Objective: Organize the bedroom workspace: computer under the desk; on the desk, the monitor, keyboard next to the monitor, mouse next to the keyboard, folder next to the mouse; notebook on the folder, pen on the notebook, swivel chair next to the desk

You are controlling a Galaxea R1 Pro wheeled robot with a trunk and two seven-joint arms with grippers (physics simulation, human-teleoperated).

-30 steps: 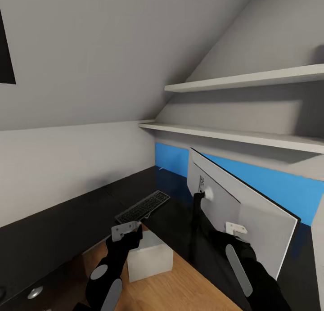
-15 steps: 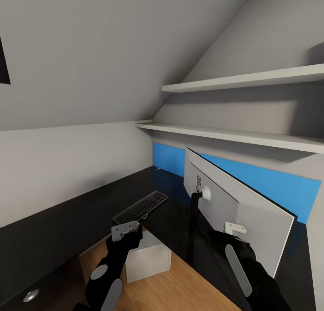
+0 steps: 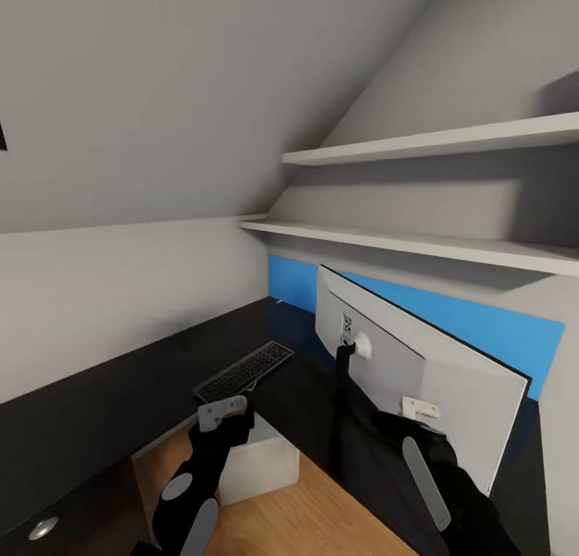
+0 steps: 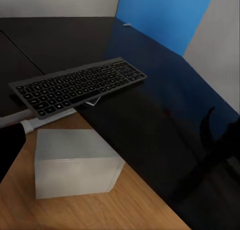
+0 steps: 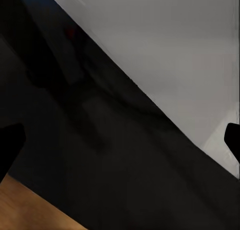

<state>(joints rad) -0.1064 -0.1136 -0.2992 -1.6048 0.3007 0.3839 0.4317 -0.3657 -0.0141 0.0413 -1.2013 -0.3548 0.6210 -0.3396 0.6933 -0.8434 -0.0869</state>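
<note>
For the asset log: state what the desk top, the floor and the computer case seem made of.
Desk: black, glossy top, likely laminate or lacquer; it mirrors the blue wall panel.
Floor: warm wood-look boards, faint grain.
Computer: plain light grey, matte box; plastic or painted metal, unclear.

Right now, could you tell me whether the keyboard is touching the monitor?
Apart. The head view shows bare black desk between the keyboard and the monitor, whose thin stand meets the desk well to the keyboard's right.
</note>
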